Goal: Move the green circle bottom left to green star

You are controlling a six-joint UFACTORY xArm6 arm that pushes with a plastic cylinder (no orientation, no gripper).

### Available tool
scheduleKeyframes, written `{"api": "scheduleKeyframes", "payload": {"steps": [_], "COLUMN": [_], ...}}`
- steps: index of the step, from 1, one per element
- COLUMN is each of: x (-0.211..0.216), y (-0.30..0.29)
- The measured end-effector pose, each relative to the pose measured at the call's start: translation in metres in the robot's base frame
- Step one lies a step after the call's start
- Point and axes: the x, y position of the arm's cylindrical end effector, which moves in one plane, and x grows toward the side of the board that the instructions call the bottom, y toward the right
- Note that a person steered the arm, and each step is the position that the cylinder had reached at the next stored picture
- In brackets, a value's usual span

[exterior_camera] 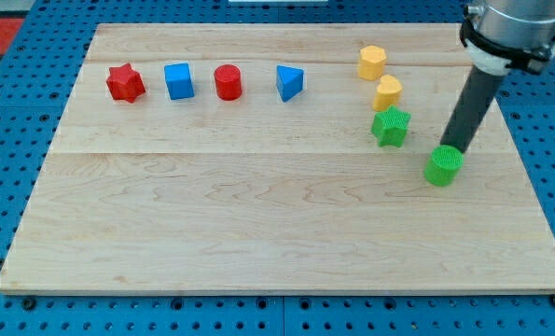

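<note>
The green circle (442, 166) sits on the wooden board at the view's right. The green star (390, 126) lies up and to the left of it, a short gap away. My tip (451, 147) stands right at the circle's upper edge, touching or nearly touching it, to the right of the star. The dark rod rises from there toward the view's top right.
Two yellow blocks (372, 63) (387, 92) lie in a line just above the green star. A red star (125, 83), a blue cube (178, 81), a red cylinder (228, 82) and a blue triangle (290, 82) form a row along the top left. The board's right edge (529, 168) is near the circle.
</note>
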Motion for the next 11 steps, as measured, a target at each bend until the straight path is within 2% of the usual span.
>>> {"api": "scheduleKeyframes", "payload": {"steps": [1,3,4,5,6,7,9,10,11], "x": [0.023,0.052,0.067,0.064,0.087,0.104,0.076,0.088,0.072], "y": [-0.002,0.045,-0.008,-0.063,-0.064,-0.093,-0.088,-0.119,-0.141]}}
